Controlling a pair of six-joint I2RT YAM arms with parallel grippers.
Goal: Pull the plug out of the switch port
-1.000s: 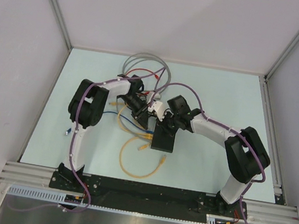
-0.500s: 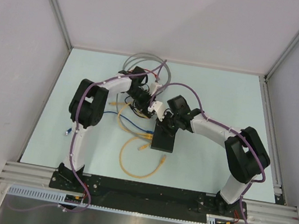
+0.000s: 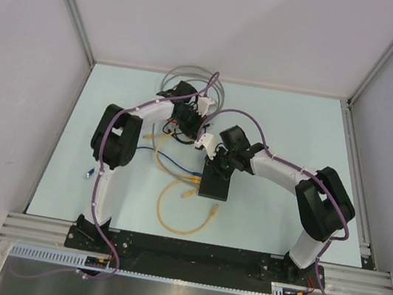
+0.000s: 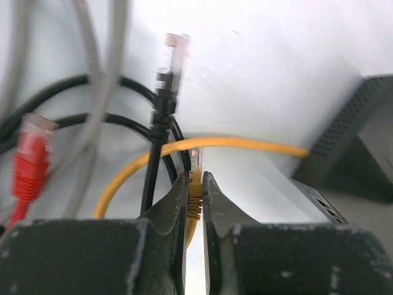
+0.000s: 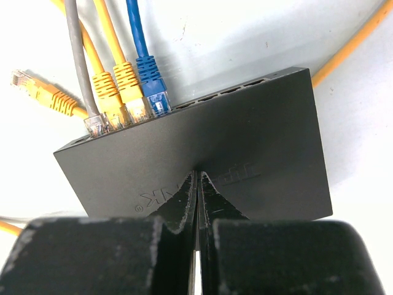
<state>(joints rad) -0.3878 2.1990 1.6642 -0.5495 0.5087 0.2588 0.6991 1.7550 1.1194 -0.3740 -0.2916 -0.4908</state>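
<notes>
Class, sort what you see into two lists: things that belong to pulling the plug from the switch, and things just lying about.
Belongs to the job: switch; yellow plug held in the left jaws; right jaws on the switch.

Lying about: red plug; black cable; grey cables.

Bright, even light; blurred wrist foregrounds

Your right wrist camera catches the only marking: raised black lettering point(image 5: 156, 198) on the top face of the switch point(image 5: 245, 135), toward 6 o'clock. It reads upside down. What look like a "K" and an "N" show at left, the right gripper point(image 5: 198, 175) hides the middle, and the rest is too faint to read.
</notes>
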